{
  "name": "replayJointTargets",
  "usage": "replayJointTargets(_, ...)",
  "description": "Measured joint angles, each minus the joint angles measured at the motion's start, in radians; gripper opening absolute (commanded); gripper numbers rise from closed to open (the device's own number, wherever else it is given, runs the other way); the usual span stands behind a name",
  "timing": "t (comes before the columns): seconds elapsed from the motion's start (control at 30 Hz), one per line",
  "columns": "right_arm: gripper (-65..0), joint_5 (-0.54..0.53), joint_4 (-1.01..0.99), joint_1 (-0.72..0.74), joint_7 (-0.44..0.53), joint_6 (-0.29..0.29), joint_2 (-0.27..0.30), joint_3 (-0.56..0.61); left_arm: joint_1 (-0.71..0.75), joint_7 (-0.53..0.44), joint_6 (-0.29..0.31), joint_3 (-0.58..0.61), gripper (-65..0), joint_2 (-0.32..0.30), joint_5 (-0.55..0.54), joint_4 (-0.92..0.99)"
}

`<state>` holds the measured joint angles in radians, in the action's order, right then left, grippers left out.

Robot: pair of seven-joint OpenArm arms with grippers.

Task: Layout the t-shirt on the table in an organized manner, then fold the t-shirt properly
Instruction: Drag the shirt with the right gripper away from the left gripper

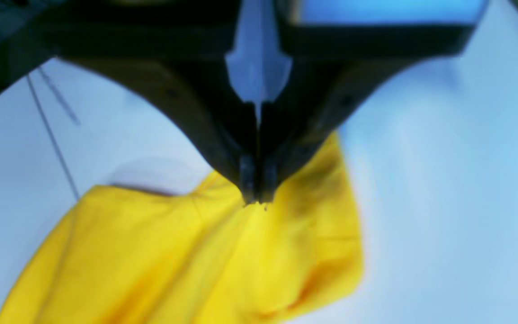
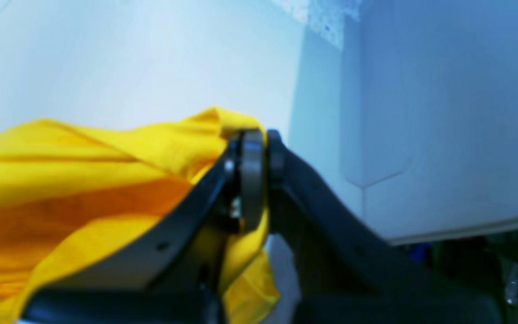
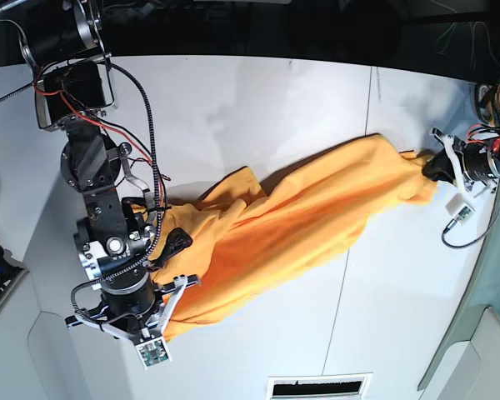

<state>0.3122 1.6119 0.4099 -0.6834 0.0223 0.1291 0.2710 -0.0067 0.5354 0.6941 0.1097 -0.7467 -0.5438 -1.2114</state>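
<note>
The orange-yellow t-shirt (image 3: pixel 300 225) lies stretched in a rumpled band across the white table (image 3: pixel 258 108), running from lower left to upper right. At the shirt's right end my left gripper (image 3: pixel 433 167) is shut on the cloth. In the left wrist view its fingertips (image 1: pixel 256 198) pinch a gathered bit of the t-shirt (image 1: pixel 196 261) just above the table (image 1: pixel 443 180). My right gripper (image 3: pixel 173 242) is at the shirt's left end. In the right wrist view its jaws (image 2: pixel 254 139) are shut on a fold of the t-shirt (image 2: pixel 61 180), which drapes over one finger.
A thin dark seam line (image 3: pixel 369 100) crosses the table from back to front. A slotted vent (image 3: pixel 319 387) sits at the near edge. The right arm's body and cables (image 3: pixel 108 167) stand along the table's left side. Clutter shows beyond the table edge (image 2: pixel 466 229).
</note>
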Motion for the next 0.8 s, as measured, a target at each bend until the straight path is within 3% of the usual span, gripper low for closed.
replayJointTargets(0.27, -65.0, -0.007, 0.091, -0.019, -0.035, -0.009, 0.067, -0.084, 0.016, 0.011, -0.003, 0.000, -65.0, -0.023, 0.002, -0.244)
replayJointTargets(0.4, -65.0, -0.045, 0.129, -0.088, -0.036, -0.014, 0.088, -0.178, 0.029, 0.093, 0.001, 0.001, -65.0, -0.026, -0.101, -0.427)
replayJointTargets(0.53, -65.0, -0.111, 0.219, -0.192, -0.043, 0.016, 0.117, -0.264, 0.032, 0.160, -0.002, 0.001, -65.0, -0.032, -0.152, -0.588)
replayJointTargets(0.7, -65.0, -0.198, 0.277, -0.250, 0.028, 0.016, 0.173, -0.343, 0.061, 0.162, 0.006, 0.001, -65.0, -0.075, -0.192, -0.740)
replayJointTargets(0.77, -65.0, -0.278, 0.254, -0.204, 0.088, 0.050, 0.172, -0.352, 0.059, 0.156, 0.006, 0.002, -65.0, -0.078, -0.201, -0.735)
replayJointTargets(0.8, -65.0, -0.334, 0.217, -0.153, 0.106, 0.113, 0.166, -0.351, 0.058, 0.146, 0.006, 0.001, -65.0, -0.069, -0.196, -0.705)
